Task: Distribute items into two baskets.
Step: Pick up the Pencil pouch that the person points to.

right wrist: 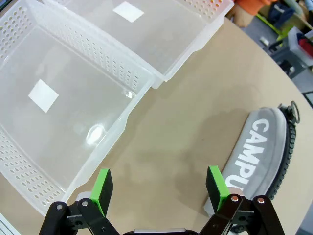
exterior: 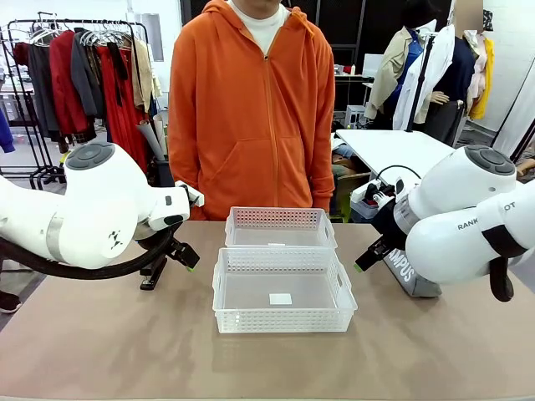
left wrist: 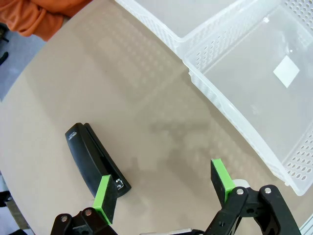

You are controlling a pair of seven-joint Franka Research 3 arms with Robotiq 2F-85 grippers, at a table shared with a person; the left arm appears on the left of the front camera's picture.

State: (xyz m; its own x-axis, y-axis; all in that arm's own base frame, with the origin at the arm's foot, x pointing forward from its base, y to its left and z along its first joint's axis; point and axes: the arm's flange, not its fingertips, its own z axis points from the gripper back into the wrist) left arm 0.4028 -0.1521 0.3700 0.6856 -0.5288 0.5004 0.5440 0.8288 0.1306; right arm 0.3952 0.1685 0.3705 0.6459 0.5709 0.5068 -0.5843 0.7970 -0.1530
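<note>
Left gripper (left wrist: 161,188): jaws apart with nothing between them, low over the table (exterior: 100,351), at 9 o'clock from the near basket (exterior: 284,322)
Right gripper (right wrist: 159,186): jaws spread wide and holding nothing, at 3 o'clock from the near basket
Stapler (left wrist: 95,161): flat on the table, at 8 o'clock in my left wrist view. One green pad overlaps its near end, and I can't tell whether the pad touches it or sits just above
Pouch (right wrist: 259,147): on the table outside both baskets, at 4 o'clock in my right wrist view, just beyond the pad on that side, with "CAMPUS" facing up
Near basket: middle of the table, between my two grippers, with a white sticker (exterior: 281,298) on its floor
Far basket (exterior: 280,219): just behind the near one at its 12 o'clock, on the person's side
Person (exterior: 251,109): standing at the table's far edge, 12 o'clock from me, in an orange hoodie
</note>
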